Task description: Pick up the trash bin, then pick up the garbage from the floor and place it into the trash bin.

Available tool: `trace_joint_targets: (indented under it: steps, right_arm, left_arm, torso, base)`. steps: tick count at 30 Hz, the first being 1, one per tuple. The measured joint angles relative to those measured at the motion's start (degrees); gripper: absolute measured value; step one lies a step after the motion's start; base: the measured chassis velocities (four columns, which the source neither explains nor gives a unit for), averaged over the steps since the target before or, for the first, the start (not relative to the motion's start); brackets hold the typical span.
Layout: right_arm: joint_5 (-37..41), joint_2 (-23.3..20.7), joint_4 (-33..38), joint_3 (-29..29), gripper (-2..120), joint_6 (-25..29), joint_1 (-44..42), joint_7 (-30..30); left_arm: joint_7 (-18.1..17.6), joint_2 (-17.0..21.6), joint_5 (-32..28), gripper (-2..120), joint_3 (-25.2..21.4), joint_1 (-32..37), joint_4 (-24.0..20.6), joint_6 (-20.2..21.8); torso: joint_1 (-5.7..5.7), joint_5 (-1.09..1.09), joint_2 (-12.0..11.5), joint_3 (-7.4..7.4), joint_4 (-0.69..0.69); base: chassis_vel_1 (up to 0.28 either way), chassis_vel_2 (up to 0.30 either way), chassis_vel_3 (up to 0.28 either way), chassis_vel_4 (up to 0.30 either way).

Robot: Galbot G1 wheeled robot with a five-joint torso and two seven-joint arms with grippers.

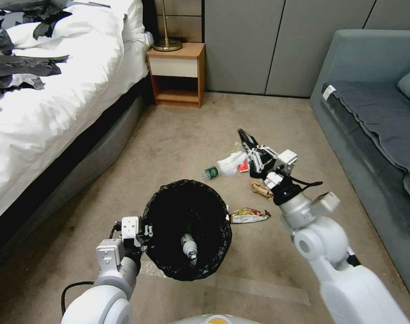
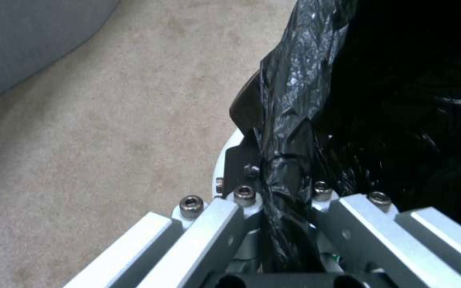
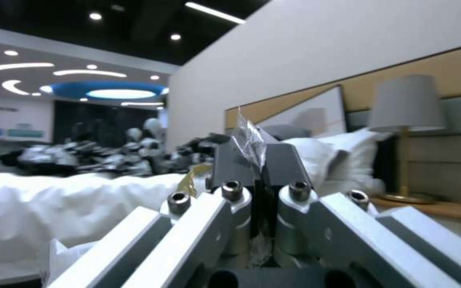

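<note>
The trash bin [image 1: 169, 265], with its black liner folded over the rim, hangs low in front of me. My left gripper [image 1: 144, 231] [image 2: 262, 168] is shut on its near-left rim [image 2: 224, 158], pinching the liner [image 2: 294, 100]. A clear bottle [image 1: 189, 247] lies inside. My right gripper [image 1: 242, 135] [image 3: 257, 160] is raised above the litter, shut on a crinkled clear wrapper [image 3: 249, 138]. On the carpet lie a green-labelled bottle [image 1: 211, 172], a white tissue [image 1: 230, 163], a red packet [image 1: 243, 167], a brown paper bag [image 1: 261, 189] and a yellow snack wrapper [image 1: 250, 216].
A bed [image 1: 56, 112] with white bedding and black clothing fills the left. A wooden nightstand [image 1: 177, 74] with a brass lamp stands at the back. A grey sofa [image 1: 371, 112] lines the right. Open carpet [image 1: 182, 130] lies between them.
</note>
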Motion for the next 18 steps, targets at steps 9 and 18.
trace_joint_targets:
  steps: [9,18]
  right_arm:
    - [-5.0,-2.4,-4.3,-10.8,0,0.3,0.6,1.3]
    - [-8.1,-1.1,-13.2,-16.1,0,0.3,2.5,3.0]
  left_arm:
    - [0.0,-0.3,0.2,0,0.2,-0.3,0.2,0.0]
    - [0.0,-0.4,0.1,0,0.5,-0.4,0.0,0.1]
  torso:
    - [0.0,0.0,0.0,0.0,0.01]
    - [0.0,0.0,0.0,0.0,0.01]
  base:
    - [0.0,0.0,0.0,0.0]
    - [0.0,0.0,0.0,0.0]
